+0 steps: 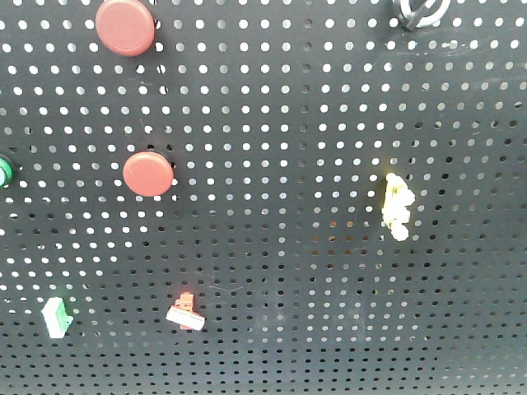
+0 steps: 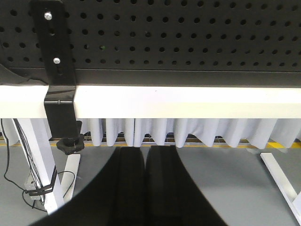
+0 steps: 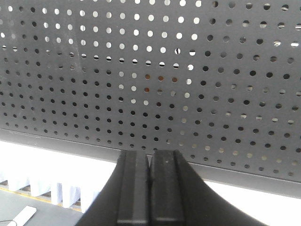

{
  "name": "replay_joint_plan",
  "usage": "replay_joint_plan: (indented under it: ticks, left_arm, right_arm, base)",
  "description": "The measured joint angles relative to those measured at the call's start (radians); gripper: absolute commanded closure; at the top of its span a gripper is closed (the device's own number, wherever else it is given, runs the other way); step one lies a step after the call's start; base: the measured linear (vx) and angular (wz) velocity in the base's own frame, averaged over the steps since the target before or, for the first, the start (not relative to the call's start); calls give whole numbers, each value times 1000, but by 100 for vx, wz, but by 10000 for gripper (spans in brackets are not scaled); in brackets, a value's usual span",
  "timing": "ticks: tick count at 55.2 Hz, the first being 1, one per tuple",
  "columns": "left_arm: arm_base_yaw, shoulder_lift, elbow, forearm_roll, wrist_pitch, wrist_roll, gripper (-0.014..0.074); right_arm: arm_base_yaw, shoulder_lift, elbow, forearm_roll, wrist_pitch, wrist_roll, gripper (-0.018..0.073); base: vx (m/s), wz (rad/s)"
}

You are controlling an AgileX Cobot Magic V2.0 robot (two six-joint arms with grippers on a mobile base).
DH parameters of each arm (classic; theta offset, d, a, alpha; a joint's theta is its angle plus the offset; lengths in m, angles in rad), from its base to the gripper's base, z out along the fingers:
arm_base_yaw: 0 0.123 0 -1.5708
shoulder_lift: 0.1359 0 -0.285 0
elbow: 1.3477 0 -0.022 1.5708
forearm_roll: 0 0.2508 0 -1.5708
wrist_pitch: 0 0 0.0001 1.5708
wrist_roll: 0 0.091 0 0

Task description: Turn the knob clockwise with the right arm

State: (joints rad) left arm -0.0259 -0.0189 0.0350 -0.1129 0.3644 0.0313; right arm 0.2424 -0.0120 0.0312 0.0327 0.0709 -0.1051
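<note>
**Knob at the upper edge, both pincers closed and empty**

Exterior front-facing view: the knob (image 1: 421, 11) is seen only partly, at the upper right corner of the pegboard (image 1: 272, 247), well apart from the red buttons (image 1: 148, 174) and the yellow lever (image 1: 398, 206). It is judged rigid and small; the black bar should be pinched. Only the wrist views show the right gripper (image 3: 150, 188) and left gripper (image 2: 145, 188), fingers pressed together, nothing held.

A black pegboard (image 2: 188, 37) stands above a white table edge (image 2: 188, 101) and grey floor (image 2: 244, 188).
</note>
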Motion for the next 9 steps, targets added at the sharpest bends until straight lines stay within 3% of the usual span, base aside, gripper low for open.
replay_joint_plan:
  ticks: [9]
  left_arm:
    - [0,0,0,0,0,0,603]
  right_arm:
    - [0,0,0,0,0,0,568]
  base:
    - [0,0]
